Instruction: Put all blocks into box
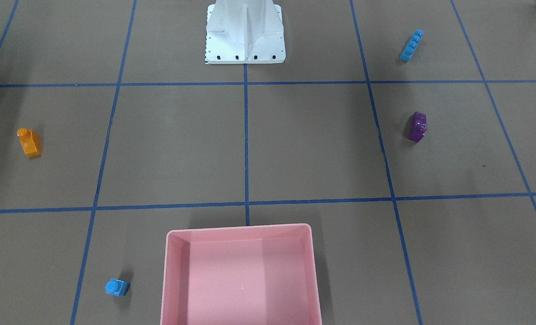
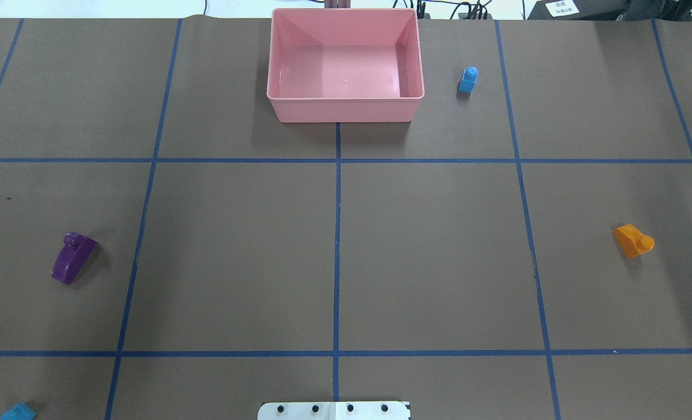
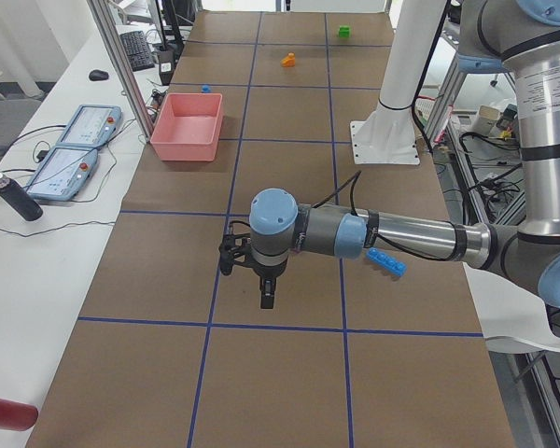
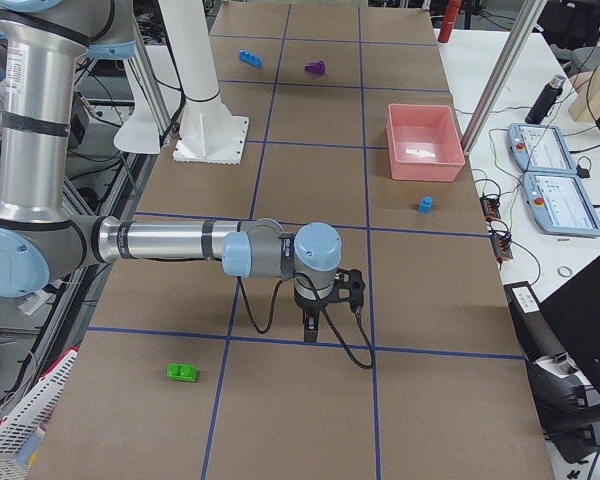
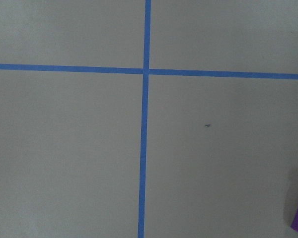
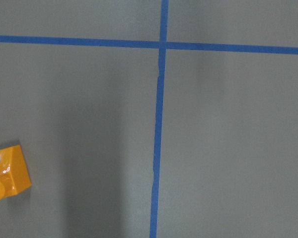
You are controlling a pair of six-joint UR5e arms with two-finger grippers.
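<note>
pink box [image 1: 176,280] — small blue block [image 1: 116,287] beside

Pink box [image 2: 346,111] sits at far table edge, centred on the middle tape line [image 2: 337,233]. Small blue brick [image 2: 468,80] stands upright just right of it, not touching. Orange brick [image 2: 633,241] stands upright mid-right and purple brick [image 2: 73,257] lies on its side mid-left, well apart. Light-blue brick [image 2: 18,413] is at the bottom-left corner, cut by the frame. White base plate [image 2: 334,410] is at bottom centre. All are on the brown table [image 2: 439,262].
</note>
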